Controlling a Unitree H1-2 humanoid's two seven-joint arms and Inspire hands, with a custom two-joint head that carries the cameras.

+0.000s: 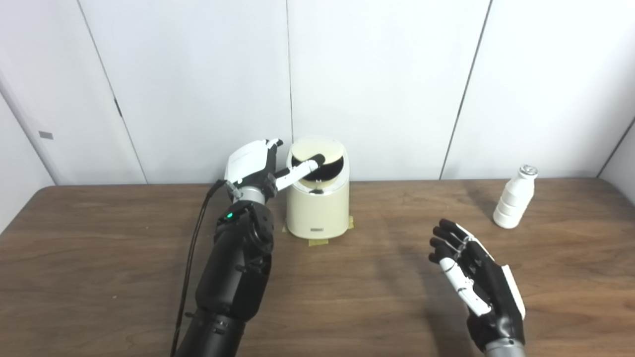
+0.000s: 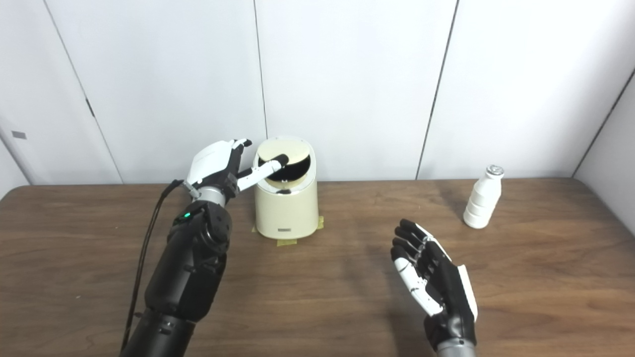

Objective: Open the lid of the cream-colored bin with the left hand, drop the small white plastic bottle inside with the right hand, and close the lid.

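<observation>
So the left hand (image 1: pixel 250 166) is up at the cream-colored bin (image 1: pixel 317 208), one finger poked across the top, pressing the lid (image 1: pixel 317 151) so it's tilted with a dark gap showing. It isn't gripping anything. The right hand (image 1: pixel 476 282) hovers over the table (image 1: pixel 99 258) at about 5 o'clock from the bin, fingers spread, empty. The small white bottle (image 1: pixel 515 198) stands upright at 3 o'clock, well apart from both.

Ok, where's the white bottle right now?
The white bottle stands upright on the table, far right near the back wall, beyond the open right hand and well right of the cream bin.
</observation>
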